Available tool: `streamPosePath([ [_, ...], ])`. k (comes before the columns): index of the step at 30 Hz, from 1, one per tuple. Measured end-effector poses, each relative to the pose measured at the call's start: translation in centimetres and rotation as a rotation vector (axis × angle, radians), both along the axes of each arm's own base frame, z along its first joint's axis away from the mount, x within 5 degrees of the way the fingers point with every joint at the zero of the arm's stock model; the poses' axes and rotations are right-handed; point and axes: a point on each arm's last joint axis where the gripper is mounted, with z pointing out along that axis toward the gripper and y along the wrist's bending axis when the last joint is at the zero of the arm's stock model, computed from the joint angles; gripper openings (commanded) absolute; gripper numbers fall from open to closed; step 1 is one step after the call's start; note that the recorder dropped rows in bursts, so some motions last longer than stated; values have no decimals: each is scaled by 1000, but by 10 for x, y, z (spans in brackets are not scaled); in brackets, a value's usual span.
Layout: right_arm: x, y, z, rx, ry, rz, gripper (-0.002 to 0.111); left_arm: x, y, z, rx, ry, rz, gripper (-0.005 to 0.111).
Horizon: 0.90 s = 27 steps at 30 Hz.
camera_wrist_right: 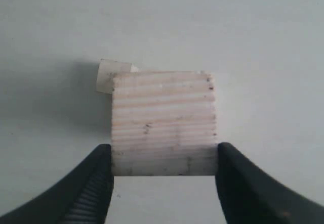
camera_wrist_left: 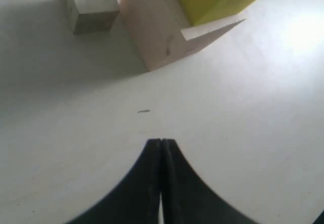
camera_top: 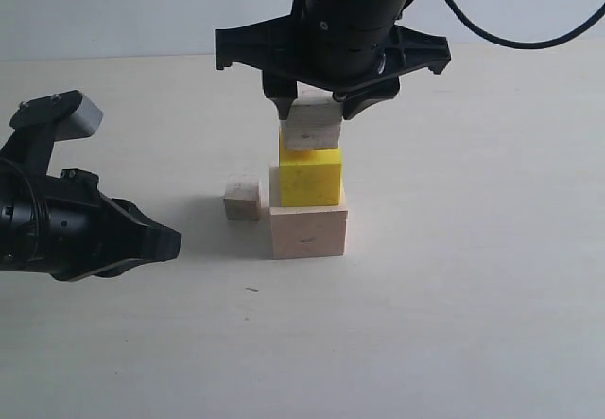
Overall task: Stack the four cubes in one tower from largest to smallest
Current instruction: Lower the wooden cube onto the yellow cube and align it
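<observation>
My right pincer (camera_top: pixel 318 109) is clamped on the medium wood cube (camera_top: pixel 312 126), one finger pressed flat to each side face, as its wrist view shows (camera_wrist_right: pixel 163 159). That cube sits at the top of the yellow cube (camera_top: pixel 310 175), their faces meeting or nearly so; I cannot tell whether its weight rests there. It is turned a little off the yellow one's edges. The yellow cube stands on the large wood cube (camera_top: pixel 308 230), set slightly right of its middle, leaving a bare ledge at the front. The small wood cube (camera_top: pixel 242 198) is on the table (camera_top: pixel 454 324) just beside the large one, at its left rear corner, well below the pincer's left finger. My left pincer (camera_top: pixel 163 241) lies low at the left, well apart from the stack, its tips pinched together on nothing (camera_wrist_left: pixel 161 155). A black cable (camera_top: pixel 492 31) loops off the right arm.
</observation>
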Motion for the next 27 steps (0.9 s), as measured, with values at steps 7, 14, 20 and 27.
streamPosePath([
  [7,-1,6,-7,-21,-3,-3,0,0,0,0,0,0,0,0],
  [14,-5,11,-6,-46,-41,-8,0,0,0,0,0,0,0,0],
  [20,-5,10,-7,-61,-41,-14,0,0,0,0,0,0,0,0],
  [27,-6,7,-3,-60,-48,-44,0,0,0,0,0,0,0,0],
])
